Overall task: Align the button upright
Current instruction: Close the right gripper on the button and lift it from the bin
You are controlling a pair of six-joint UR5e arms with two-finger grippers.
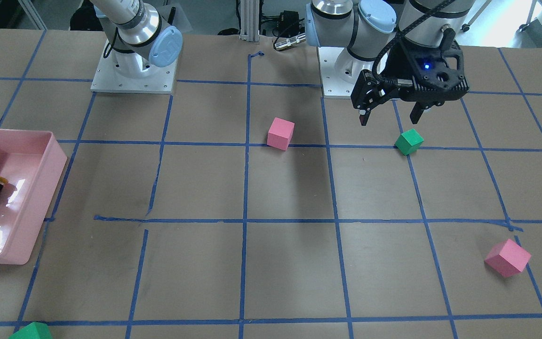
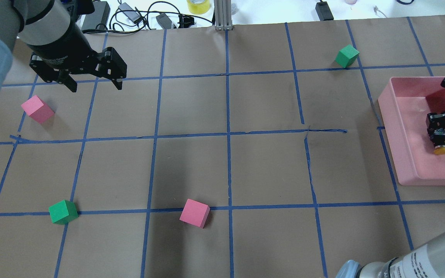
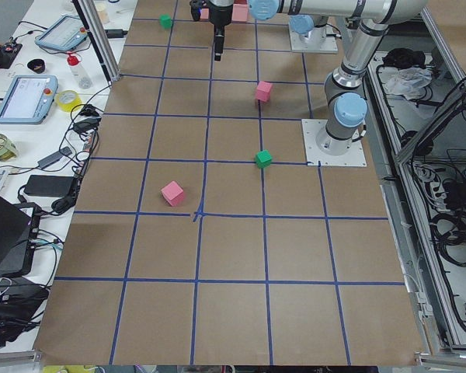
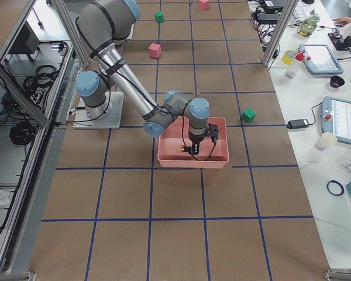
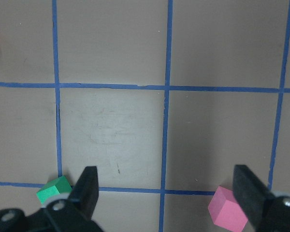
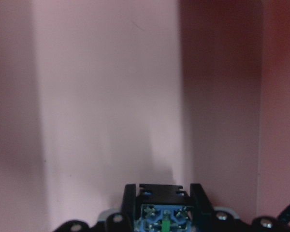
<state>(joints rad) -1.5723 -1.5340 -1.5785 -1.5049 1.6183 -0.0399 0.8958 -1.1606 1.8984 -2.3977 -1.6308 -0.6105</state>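
Seen from the wrist, the button [image 6: 163, 220] between the right gripper [image 6: 163, 191] fingers shows only its rear terminals; the picture's bottom edge crops both.

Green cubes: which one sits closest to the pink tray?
The far green cube, just beyond the pink tray; the other green cube sits far away on the robot's left.

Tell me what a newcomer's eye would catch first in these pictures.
At the end of the table on the robot's right, the pink tray stands out, with the right pincer inside it shut on the yellow-capped button. Across the table the left pincer hangs open, with a pink cube and a green cube close by.
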